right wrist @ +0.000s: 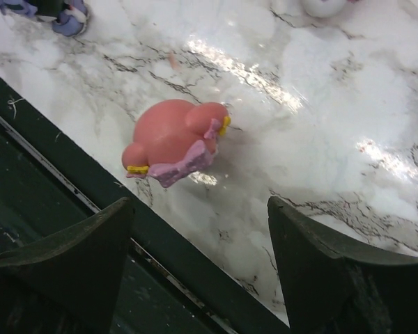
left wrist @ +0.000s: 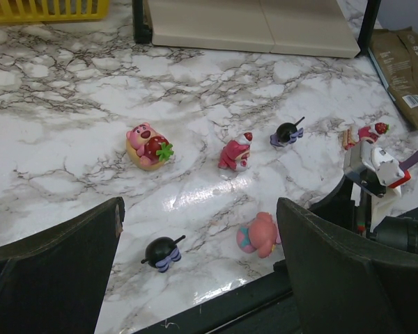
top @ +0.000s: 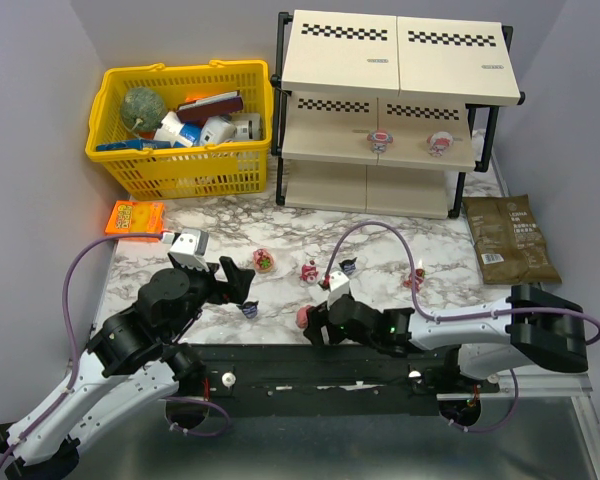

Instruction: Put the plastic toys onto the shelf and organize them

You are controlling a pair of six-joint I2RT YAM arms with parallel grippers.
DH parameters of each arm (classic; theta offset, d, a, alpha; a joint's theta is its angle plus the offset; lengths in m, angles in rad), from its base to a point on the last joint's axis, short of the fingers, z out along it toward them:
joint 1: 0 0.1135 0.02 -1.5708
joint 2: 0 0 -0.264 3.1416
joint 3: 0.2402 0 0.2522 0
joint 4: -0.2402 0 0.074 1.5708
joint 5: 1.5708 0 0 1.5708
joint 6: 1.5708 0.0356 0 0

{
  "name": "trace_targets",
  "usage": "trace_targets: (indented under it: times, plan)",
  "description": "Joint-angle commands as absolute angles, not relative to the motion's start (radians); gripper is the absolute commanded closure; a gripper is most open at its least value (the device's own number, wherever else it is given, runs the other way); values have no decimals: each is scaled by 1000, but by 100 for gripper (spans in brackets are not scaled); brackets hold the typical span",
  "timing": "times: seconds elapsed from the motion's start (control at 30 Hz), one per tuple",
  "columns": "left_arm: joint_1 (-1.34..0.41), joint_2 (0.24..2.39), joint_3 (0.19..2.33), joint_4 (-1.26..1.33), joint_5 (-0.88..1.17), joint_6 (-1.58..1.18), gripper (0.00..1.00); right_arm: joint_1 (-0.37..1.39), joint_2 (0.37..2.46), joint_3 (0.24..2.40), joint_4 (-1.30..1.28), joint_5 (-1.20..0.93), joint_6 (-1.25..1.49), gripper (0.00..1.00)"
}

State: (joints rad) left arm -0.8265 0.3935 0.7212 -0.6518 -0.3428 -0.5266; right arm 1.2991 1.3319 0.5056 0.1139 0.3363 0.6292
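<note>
The left claw hangs high and the right claw low near the front edge of the marble worktop (top: 240, 225) when you look down from above. The left claw (top: 238, 288) stands wide with nothing in it, and a dark toy (top: 250, 310) sits just beside its tip. The right claw (top: 318, 318) points left with its jaws apart, a round pink toy (top: 303, 316) right at its tip. Further in lie a bear toy (top: 264, 262) with a strawberry, a red-pink toy (top: 308, 270), a second dark toy (top: 348, 267) and a small pink-and-white toy (top: 415, 278). The shelf (top: 400, 60) stands at the back right. On its middle board are a left shelved toy (top: 380, 139) and a right shelved toy (top: 440, 143). A yellow basket (top: 108, 105) stands to its left, an orange packet (top: 135, 217) lies in front of the basket, and a brown bag (top: 510, 240) lies at the far right.

From the left wrist, the left claw's fingers (left wrist: 56, 278) are spread wide. The dark toy and the round pink toy lie on the worktop between them, neither one touched. The bear toy, red-pink toy, second dark toy and pink-and-white toy make a loose row beyond, with the shelf's bottom board at the top.

From the right wrist, the right claw's fingers (right wrist: 334, 264) stand well apart and hold nothing. The round pink toy lies on its side just ahead of the gap, near the worktop's front edge, touching neither finger.
</note>
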Motion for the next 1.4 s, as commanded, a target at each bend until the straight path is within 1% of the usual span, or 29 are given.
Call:
trace_targets:
  times: [0.0,0.17,0.43,0.63,0.87,1.1,1.37]
  plan:
    - [-824,390,704,-637,-333,-526,1,1312,1373,498,276,316,526,15]
    - [-824,396,706,-637,-331,-525,1,1312,1459,546,278,347,503,15]
    - [-824,400,704,-637,-328,-525,1,1312,1529,554,360,362,472,15]
    - [-822,407,707,-637,-325,-523,1,1312,1592,580,356,379,436,16]
    - [-824,413,706,-635,-322,-523,1,1312,1609,540,403,357,327,18]
    - [-822,419,707,-635,-321,-520,1,1312,1605,505,442,305,230,18]
    - [-822,419,707,-634,-321,-520,1,1312,1606,468,512,282,195,19]
